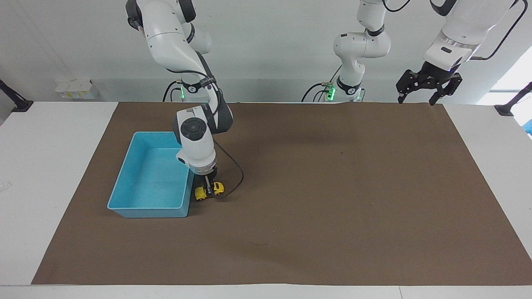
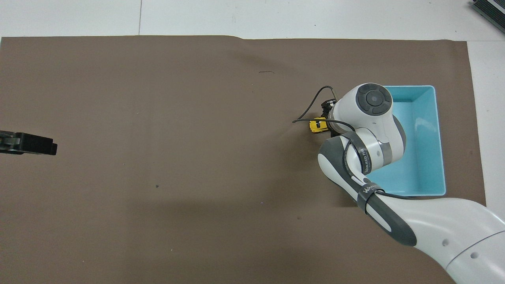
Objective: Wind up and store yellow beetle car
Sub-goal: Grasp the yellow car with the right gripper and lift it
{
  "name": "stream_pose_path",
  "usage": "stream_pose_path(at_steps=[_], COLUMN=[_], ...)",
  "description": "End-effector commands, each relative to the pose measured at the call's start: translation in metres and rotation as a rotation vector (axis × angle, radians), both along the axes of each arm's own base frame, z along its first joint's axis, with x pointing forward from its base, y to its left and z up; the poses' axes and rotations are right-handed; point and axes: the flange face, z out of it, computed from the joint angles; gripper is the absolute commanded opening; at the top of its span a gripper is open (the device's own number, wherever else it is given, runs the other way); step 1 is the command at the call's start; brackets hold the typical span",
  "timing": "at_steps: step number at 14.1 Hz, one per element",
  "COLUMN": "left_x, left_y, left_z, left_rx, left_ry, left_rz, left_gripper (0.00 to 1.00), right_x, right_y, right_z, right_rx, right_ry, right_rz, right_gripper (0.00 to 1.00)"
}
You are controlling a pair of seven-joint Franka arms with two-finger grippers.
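Observation:
The yellow beetle car is on the brown mat, just beside the light blue bin's wall on the side toward the left arm. My right gripper comes straight down on the car and is closing on its middle. In the overhead view the wrist hides most of the car and the gripper. My left gripper waits open and empty, raised over the mat at the left arm's end.
The blue bin holds nothing and stands on the mat at the right arm's end. A black cable loops from the right wrist down to the mat beside the car.

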Motion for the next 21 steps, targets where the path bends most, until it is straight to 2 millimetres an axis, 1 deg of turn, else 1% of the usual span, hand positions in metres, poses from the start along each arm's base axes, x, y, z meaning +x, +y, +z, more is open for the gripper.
stream_pose_path(at_steps=[1, 3, 4, 6, 9, 10, 12, 14, 17, 20, 21], left_x=[-0.003, -0.003, -0.003, -0.003, -0.003, -0.003, -0.003, -0.003, -0.003, -0.003, -0.003], left_y=[0.004, 0.005, 0.009, 0.010, 0.010, 0.010, 0.010, 0.010, 0.010, 0.010, 0.010], left_z=[0.005, 0.005, 0.005, 0.005, 0.005, 0.005, 0.005, 0.005, 0.005, 0.005, 0.005], left_rx=[0.001, 0.001, 0.002, 0.002, 0.001, 0.001, 0.001, 0.001, 0.001, 0.001, 0.001], left_ry=[0.008, 0.006, 0.006, 0.008, 0.006, 0.006, 0.006, 0.006, 0.006, 0.006, 0.006], left_rz=[-0.008, -0.003, 0.003, 0.006, 0.006, 0.006, 0.006, 0.006, 0.006, 0.006, 0.006], left_gripper=[1.00, 1.00, 1.00, 1.00, 1.00, 1.00, 1.00, 1.00, 1.00, 1.00, 1.00], right_x=[-0.001, 0.002, 0.001, -0.002, -0.011, -0.017, -0.025, -0.032, -0.040, -0.047, -0.048], right_y=[0.009, 0.013, 0.022, 0.024, 0.029, 0.034, 0.036, 0.036, 0.035, 0.036, 0.032], right_z=[0.010, 0.022, 0.030, 0.053, 0.086, 0.100, 0.125, 0.150, 0.173, 0.188, 0.191], right_rx=[-0.004, -0.013, -0.011, -0.012, -0.024, -0.032, -0.048, -0.020, -0.030, -0.003, 0.021], right_ry=[-0.015, -0.005, -0.010, -0.033, -0.046, -0.046, -0.046, -0.051, -0.064, -0.059, -0.047], right_rz=[-0.002, 0.002, 0.016, 0.028, 0.048, 0.101, 0.206, 0.289, 0.431, 0.534, 0.564], right_gripper=[0.00, 0.00, 0.00, 0.00, 0.00, 0.00, 0.00, 0.00, 0.00, 0.00, 0.00])
